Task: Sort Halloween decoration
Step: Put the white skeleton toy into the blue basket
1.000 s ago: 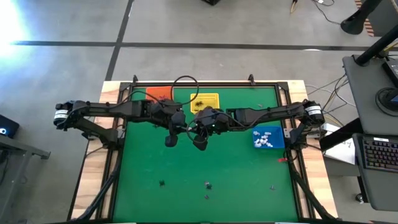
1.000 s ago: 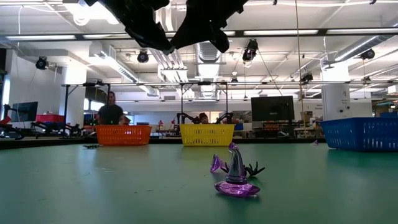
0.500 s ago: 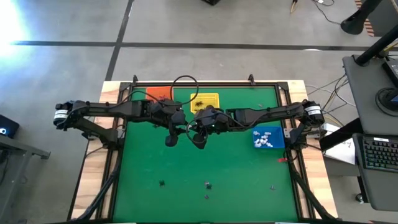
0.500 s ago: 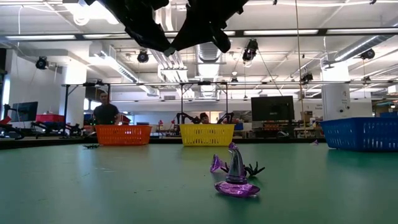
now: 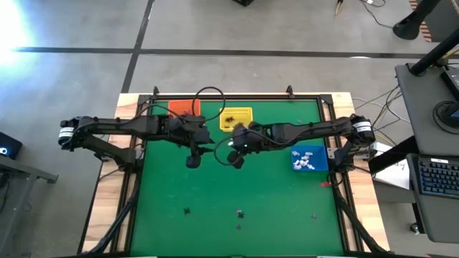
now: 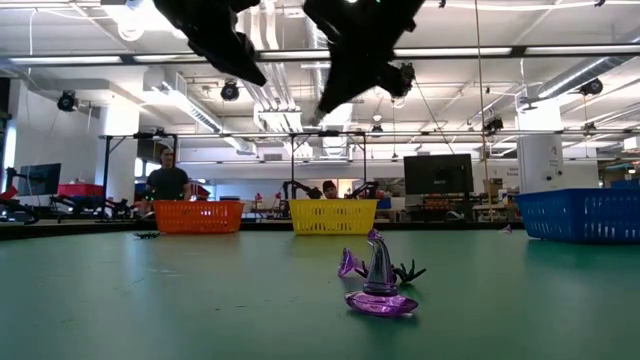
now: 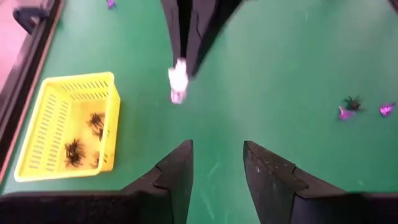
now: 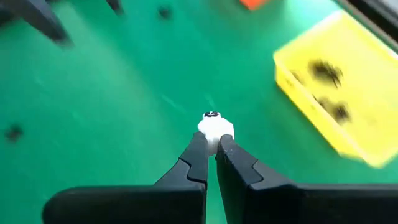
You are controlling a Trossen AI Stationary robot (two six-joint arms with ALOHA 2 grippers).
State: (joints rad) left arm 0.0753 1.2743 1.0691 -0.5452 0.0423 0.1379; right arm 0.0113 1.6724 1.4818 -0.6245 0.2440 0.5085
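Observation:
My right gripper [image 8: 211, 142] is shut on a small white trinket [image 8: 214, 126] of the Halloween decoration, high over the middle of the green table [image 5: 272, 193]. The left wrist view also shows the trinket [image 7: 178, 78]. My left gripper [image 7: 216, 148] stands open and holds nothing, a little to the left of the right one [image 5: 237, 159]. A purple witch hat [image 6: 380, 290] and a black spider [image 6: 408, 272] lie on the mat near the front edge. More small trinkets [image 5: 186, 211] [image 5: 313, 216] lie along that edge. My right gripper pinches the white trinket's lower end [image 8: 211, 138] between its two fingertips. The rest of the trinket sticks out past the tips. The fingers [image 7: 186, 37] slant down from the table's right side. The trinket is lifted clear of the mat.
At the far edge stand an orange basket [image 5: 184, 107] and a yellow basket [image 5: 237, 118] with black spiders in it. At the right stands a blue basket [image 5: 310, 159] with white pieces in it. People stand in the room beyond the table [image 6: 167, 182].
The two grippers, close together a second ago, have drawn apart. My left one has gone a little toward the table's left edge, my right one toward the right edge. The right wrist has turned and tipped further down.

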